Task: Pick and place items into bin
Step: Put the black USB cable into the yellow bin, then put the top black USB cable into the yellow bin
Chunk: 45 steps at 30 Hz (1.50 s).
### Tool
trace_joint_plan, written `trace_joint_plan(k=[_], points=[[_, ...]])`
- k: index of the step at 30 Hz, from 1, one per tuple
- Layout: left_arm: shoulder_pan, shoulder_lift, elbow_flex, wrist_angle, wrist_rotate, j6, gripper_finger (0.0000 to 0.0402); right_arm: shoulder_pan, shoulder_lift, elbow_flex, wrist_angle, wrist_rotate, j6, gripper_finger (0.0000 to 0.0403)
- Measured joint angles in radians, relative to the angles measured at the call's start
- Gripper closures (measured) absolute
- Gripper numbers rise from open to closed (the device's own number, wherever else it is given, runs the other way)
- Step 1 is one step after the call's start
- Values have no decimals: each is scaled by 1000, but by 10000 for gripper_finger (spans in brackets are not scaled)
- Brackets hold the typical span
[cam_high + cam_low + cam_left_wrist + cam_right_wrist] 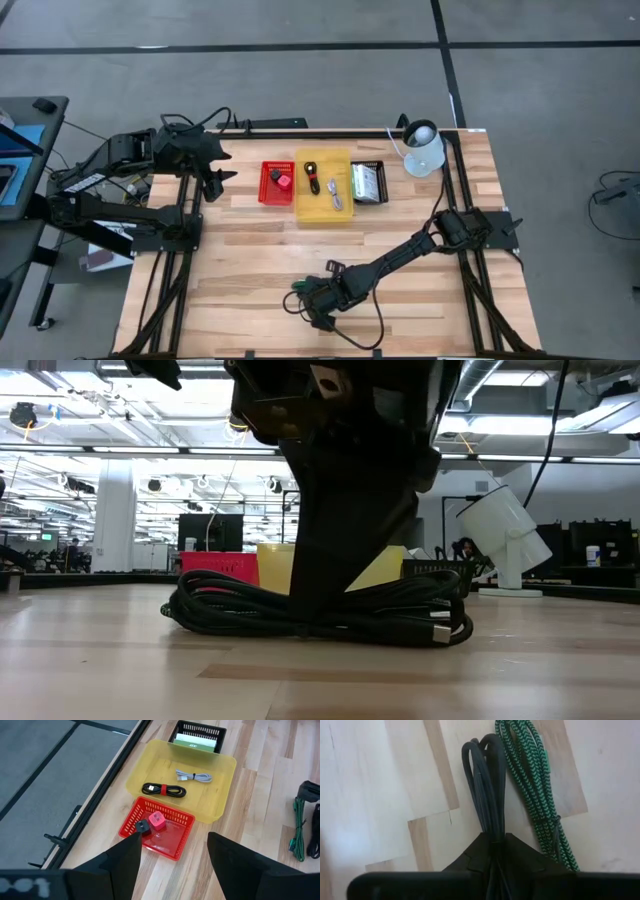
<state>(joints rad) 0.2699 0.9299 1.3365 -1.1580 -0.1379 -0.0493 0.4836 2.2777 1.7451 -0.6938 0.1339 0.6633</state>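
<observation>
A coiled bundle of black cords (487, 785) lies on the wooden table near its front edge, with a green braided cord (532, 785) right beside it. My right gripper (322, 293) stands over the bundle (320, 610), pointing steeply down and shut on the black strands. My left gripper (215, 178) hangs open above the table's far left. In its wrist view the gripper (172, 840) looks down on a red basket (165, 840) holding a small red block (156, 820) and a dark piece (142, 826). My right gripper pinches several strands of the black cord bundle (492, 837) between its two fingers, one finger on each side. The fingers come from above, slanting steeply down. The bundle still rests on the table (330, 622), its looped end (482, 745) stretching away from the fingers.
A yellow tray (341, 209) with a black cord (164, 790) and a white cable (194, 777) sits between the red basket (270, 195) and a black basket (378, 165). A white lamp (423, 148) stands at the far right. Bare wood lies left of the cords.
</observation>
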Motion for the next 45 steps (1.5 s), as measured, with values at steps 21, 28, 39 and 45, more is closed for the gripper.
trace_joint_plan(k=[21, 28, 39, 45], points=[[0, 0, 0, 0, 0, 0, 182, 4, -4, 135, -99, -35, -39, 384], [0, 0, 0, 0, 0, 0, 182, -35, -6, 247, -235, -4, -97, 398], [0, 0, 0, 0, 0, 0, 182, -16, 2, 264, -243, -162, -40, 369], [0, 0, 0, 0, 0, 0, 181, 8, 2, 264, -239, -124, 0, 311]])
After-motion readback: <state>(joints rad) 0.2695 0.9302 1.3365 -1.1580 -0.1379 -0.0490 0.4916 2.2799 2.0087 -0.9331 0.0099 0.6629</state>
